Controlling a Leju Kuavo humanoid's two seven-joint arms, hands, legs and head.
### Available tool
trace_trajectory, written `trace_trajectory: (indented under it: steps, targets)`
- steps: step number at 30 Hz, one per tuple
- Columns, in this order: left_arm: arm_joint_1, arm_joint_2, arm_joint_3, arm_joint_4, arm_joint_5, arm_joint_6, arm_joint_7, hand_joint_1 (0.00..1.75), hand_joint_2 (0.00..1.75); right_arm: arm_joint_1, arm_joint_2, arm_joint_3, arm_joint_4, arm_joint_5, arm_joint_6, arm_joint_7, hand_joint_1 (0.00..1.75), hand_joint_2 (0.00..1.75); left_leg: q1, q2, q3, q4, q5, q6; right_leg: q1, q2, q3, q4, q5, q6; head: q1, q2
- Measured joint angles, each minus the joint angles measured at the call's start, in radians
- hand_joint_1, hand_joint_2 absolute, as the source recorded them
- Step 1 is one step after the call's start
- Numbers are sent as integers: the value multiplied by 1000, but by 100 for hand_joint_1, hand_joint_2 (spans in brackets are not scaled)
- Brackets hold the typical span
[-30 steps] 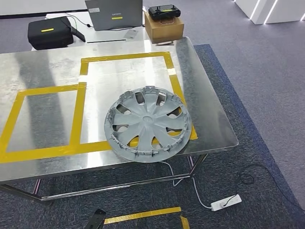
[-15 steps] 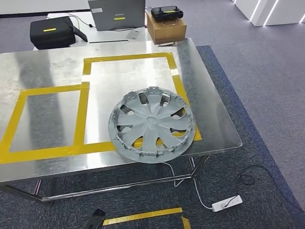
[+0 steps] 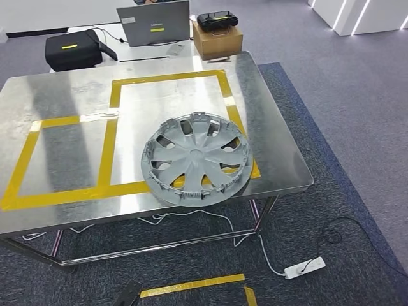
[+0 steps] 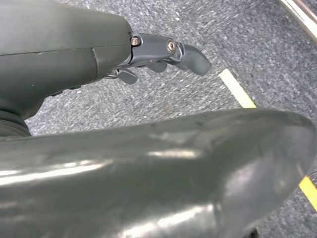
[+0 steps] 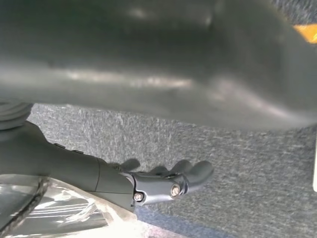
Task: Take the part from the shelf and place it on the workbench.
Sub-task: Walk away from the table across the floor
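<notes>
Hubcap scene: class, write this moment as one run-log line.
part: hubcap flat on workbench, straddling yellow tape | left hand: holds nothing | right hand: holds nothing

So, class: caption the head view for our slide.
Grey wheel cover lying flat on the steel workbench, overlapping the yellow tape outline.
</notes>
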Motion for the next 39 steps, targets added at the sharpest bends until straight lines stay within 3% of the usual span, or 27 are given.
trace_trajectory:
  steps: [1, 3, 4, 5, 6, 7, 9, 11, 14, 15, 17, 19, 20, 21, 22, 23, 25, 27, 29, 30, 32, 34, 35, 36, 37, 39]
  targets:
    - [2, 1, 1, 0, 0, 0, 0, 0, 0, 0, 1, 0, 1, 0, 0, 0, 0, 0, 2, 0, -12, 35, -38, -7, -2, -2, -8, -1, 9, -8, -1, 0]
    - [4, 1, 4, 0, 0, 0, 0, 0, 0, 1, 1, 0, 1, -1, 0, 0, 0, 0, 8, 2, -43, 158, -141, -18, -1, -5, -22, 0, 26, -14, -3, 0]
    - [4, 1, 5, 0, 0, 0, 0, 0, 0, 1, 1, 0, 1, -1, 0, 0, 0, 0, 10, 2, -54, 221, -177, -22, -1, -6, -30, 1, 33, -14, -3, 0]
    - [4, 1, 6, 0, 0, 0, 0, 0, 0, 2, 1, 0, 1, -1, 0, 0, 0, 0, 12, 3, -53, 258, -193, -24, 0, -7, -37, 3, 40, -13, -3, 0]
    - [4, 1, 7, 0, 0, 0, 0, 0, 0, 2, 1, 0, 1, -1, 0, 0, 0, 0, 13, 3, -32, 257, -189, -25, 0, -8, -46, 5, 46, -11, -3, 0]
    - [4, 1, 8, 0, 0, 0, 0, 0, 0, 3, 1, 0, 1, -1, 0, 0, 0, 0, 14, 3, 5, 217, -169, -25, 0, -9, -53, 7, 51, -9, -3, 0]
    - [2, 1, 8, 0, 0, 0, 0, 0, 0, 2, 1, 0, 2, 0, 0, 0, 0, 0, 14, 3, 112, 62, -125, -18, 1, -9, -63, 11, 58, -3, -3, 0]
    - [1, 1, 9, 0, 0, 0, 0, 0, 0, 1, 1, 0, 2, 0, 0, 0, 0, 0, 10, 3, 170, -37, -107, -8, 3, -9, -67, 12, 67, 7, -3, 0]
    - [1, 1, 9, 0, 0, 1, 0, 0, 0, 1, 1, 0, 3, 0, 0, 0, 0, 0, 8, 4, 162, -50, -95, 11, 2, -8, -72, 11, 79, 27, -2, 0]
    - [1, 1, 9, 0, 0, 1, 0, 0, 0, 2, 1, 0, 3, 0, 0, 0, 0, 0, 9, 5, 156, -53, -88, 20, 1, -6, -79, 19, 68, 32, -1, 0]
    - [-1, 0, 9, 0, 0, 1, 0, 0, 0, 2, 1, 0, 3, 0, 0, 1, 0, 0, 11, 9, 141, -58, -70, 36, 0, -2, -111, 94, -2, 38, 3, 0]
    - [-1, 0, 10, 0, 0, 1, 0, 0, 0, 2, 1, 0, 3, 1, 2, 1, 0, 0, 7, 9, 118, -56, -53, 44, 1, 0, -156, 229, -87, 42, 7, 0]
    - [0, 0, 10, 0, 1, 1, 0, 0, 0, 2, 1, 0, 4, 1, 3, 1, 0, 0, 4, 10, 105, -55, -44, 44, 1, 0, -167, 279, -106, 43, 7, 0]
    - [0, 0, 10, 0, 1, 1, -1, 0, 0, 2, 1, 0, 4, 1, 4, 1, 0, 0, 2, 10, 93, -53, -36, 44, 1, 0, -161, 297, -102, 42, 7, 0]
    - [1, 0, 11, 0, 1, 1, -1, 0, 0, 2, 1, 0, 4, 1, 4, 1, 0, 0, 0, 9, 81, -50, -29, 43, 2, 0, -134, 272, -80, 40, 7, 0]
    - [1, 0, 11, 0, 1, 1, -2, 0, 0, 2, 0, 0, 4, 2, 4, 1, 0, 0, 0, 9, 70, -47, -22, 41, 3, 0, -89, 214, -51, 37, 7, 0]
    - [1, 0, 13, 0, 1, 1, -4, 0, 0, -2, 0, 0, 4, 5, 4, 1, 0, 0, -3, 9, 52, -37, -12, 33, 6, 1, 15, 62, -23, 28, 7, 0]
    - [0, 0, 14, 0, 1, 2, -6, 0, 0, -4, 0, 1, 4, 7, 4, 0, 0, 0, -5, 9, 42, -30, 0, 23, 10, 2, 55, -14, -25, 20, 8, 0]
    - [1, 1, 15, 0, 1, 2, -7, 0, 0, -3, 1, 1, 4, 7, 4, -1, 0, 0, -4, 8, 38, -28, 11, 13, 10, 0, 45, -19, -17, 8, 9, 0]
    - [2, 1, 16, 0, 1, 3, -7, 0, 0, -2, 1, 1, 5, 6, 4, -1, 0, 0, -3, 8, 34, -21, 1, 7, 9, -3, 40, -20, -10, 0, 9, 0]
    - [4, 2, 17, 0, 0, 4, -7, 0, 0, -3, 0, 1, 5, 4, 3, -2, 0, 0, 1, 7, 14, 41, -67, -5, 6, -8, 23, -23, 8, -16, 6, 0]
    - [1, 2, 17, 0, -5, 3, -4, 0, 0, -3, -1, 1, 5, 0, 3, -2, 0, 0, 7, 8, -15, 163, -164, -15, 7, -10, 4, -21, 25, -21, 2, 0]
    - [-1, 2, 17, 0, -7, 2, -1, 0, 0, -3, -1, 1, 5, -1, 3, -2, 0, 0, 9, 8, -22, 217, -190, -18, 8, -11, -6, -18, 34, -21, 2, 0]
    - [-3, 2, 17, 0, -8, 1, 1, 0, 0, -3, -1, 0, 5, -2, 3, -2, 0, 0, 11, 8, -15, 241, -193, -19, 9, -12, -17, -14, 42, -19, 2, 0]
    - [-4, 2, 17, 0, -8, 0, 3, 0, 0, -3, -2, 0, 5, -2, 4, -2, 0, 0, 11, 8, 10, 229, -177, -19, 9, -13, -28, -9, 49, -18, 2, 0]
    - [-8, 2, 17, 0, -10, -3, 5, 0, 0, -4, -1, 1, 5, -1, 4, -2, 0, 0, 11, 8, 102, 99, -129, -11, 9, -13, -49, 3, 58, -13, 2, 0]
